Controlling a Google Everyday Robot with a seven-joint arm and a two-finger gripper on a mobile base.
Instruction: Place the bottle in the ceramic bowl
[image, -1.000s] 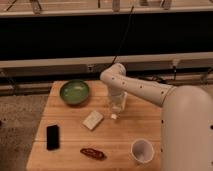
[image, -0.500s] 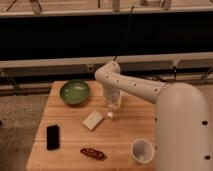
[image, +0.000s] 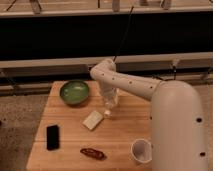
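The clear plastic bottle (image: 110, 103) hangs cap-down in my gripper (image: 108, 96), just above the wooden table (image: 125, 131). Its white cap (image: 107, 114) is close to the table surface. The gripper is shut on the bottle's upper end. The green ceramic bowl (image: 75, 92) sits on the table's far left part, to the left of the gripper and a short gap away. The bowl holds nothing. My white arm (image: 145, 90) reaches in from the right.
A pale rectangular block (image: 92, 120) lies just below-left of the bottle. A black phone (image: 52, 136) lies at the left front, a red-brown packet (image: 94, 153) at the front, and a white cup (image: 141, 150) at the front right beside my arm's base.
The arm has swung left, carrying the bottle with it toward the bowl. The other things on the table have not moved.
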